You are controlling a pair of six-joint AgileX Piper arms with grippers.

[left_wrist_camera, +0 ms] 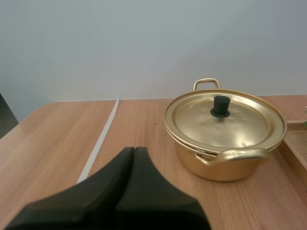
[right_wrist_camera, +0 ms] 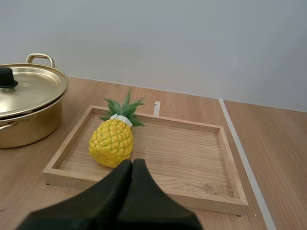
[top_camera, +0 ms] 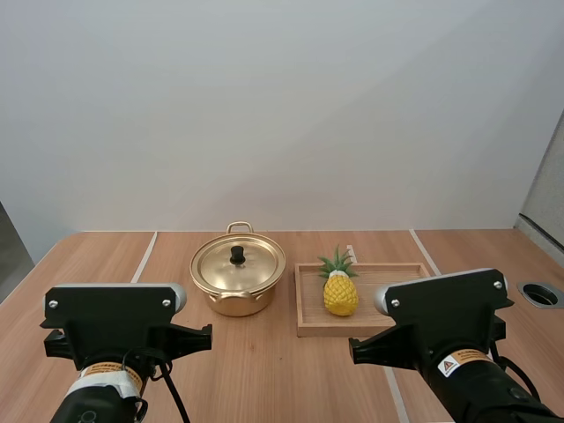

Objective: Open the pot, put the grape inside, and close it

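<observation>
A gold pot (top_camera: 238,280) stands at the table's middle with its lid (left_wrist_camera: 224,119) on, a black knob (left_wrist_camera: 220,105) on top. To its right a wooden tray (top_camera: 388,319) holds a yellow toy pineapple (top_camera: 340,292) with green leaves; no grapes are on it. My left gripper (left_wrist_camera: 135,150) is shut, its tips well above the table in front of and left of the pot. My right gripper (right_wrist_camera: 132,163) is shut too, just short of the tray's near rim (right_wrist_camera: 144,189), in front of the pineapple (right_wrist_camera: 113,139).
White seams (top_camera: 144,256) run across the wooden table. A round grommet hole (top_camera: 539,293) sits at the far right edge. Bare table lies left of the pot and right of the tray.
</observation>
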